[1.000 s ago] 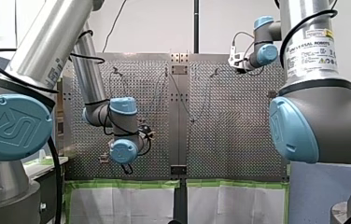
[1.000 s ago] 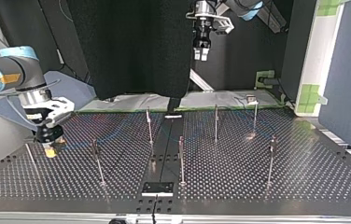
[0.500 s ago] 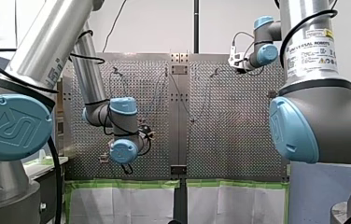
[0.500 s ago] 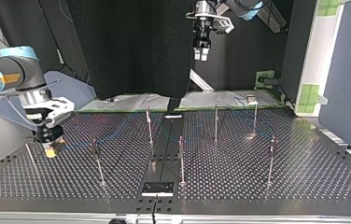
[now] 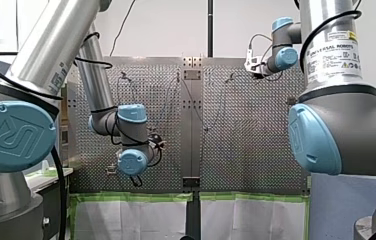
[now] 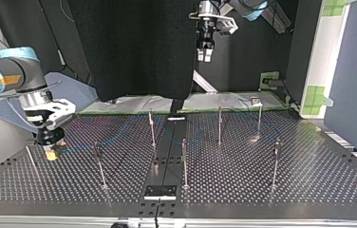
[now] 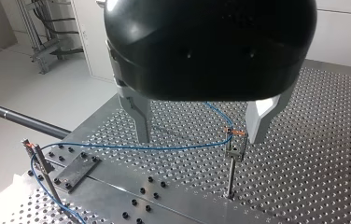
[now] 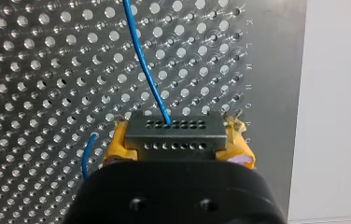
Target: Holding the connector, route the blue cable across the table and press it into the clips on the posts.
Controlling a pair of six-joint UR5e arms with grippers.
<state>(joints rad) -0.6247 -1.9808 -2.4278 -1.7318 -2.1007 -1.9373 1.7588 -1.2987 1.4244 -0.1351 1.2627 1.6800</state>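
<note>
In the right wrist view my right gripper (image 8: 176, 154) has its yellow pads (image 8: 117, 144) shut on a dark multi-hole connector (image 8: 174, 135). The blue cable (image 8: 145, 60) leaves the connector and runs away over the perforated table. At the top view's left, that gripper (image 6: 51, 153) hangs just above the table. High over the table's far edge, my left gripper (image 6: 204, 56) stands open and holds nothing. Between its fingers (image 7: 141, 123) the left wrist view shows the blue cable (image 7: 164, 148) sitting in the clip of a post (image 7: 234, 151) and running on to a second post (image 7: 36, 154).
Several thin clip posts stand on the perforated table (image 6: 309, 180), among them ones at mid-table (image 6: 184, 161), (image 6: 152, 126), (image 6: 220, 123). A small dark plate (image 6: 160, 191) lies near the front edge. Green tape and pale sheeting line the far edge (image 6: 134, 105).
</note>
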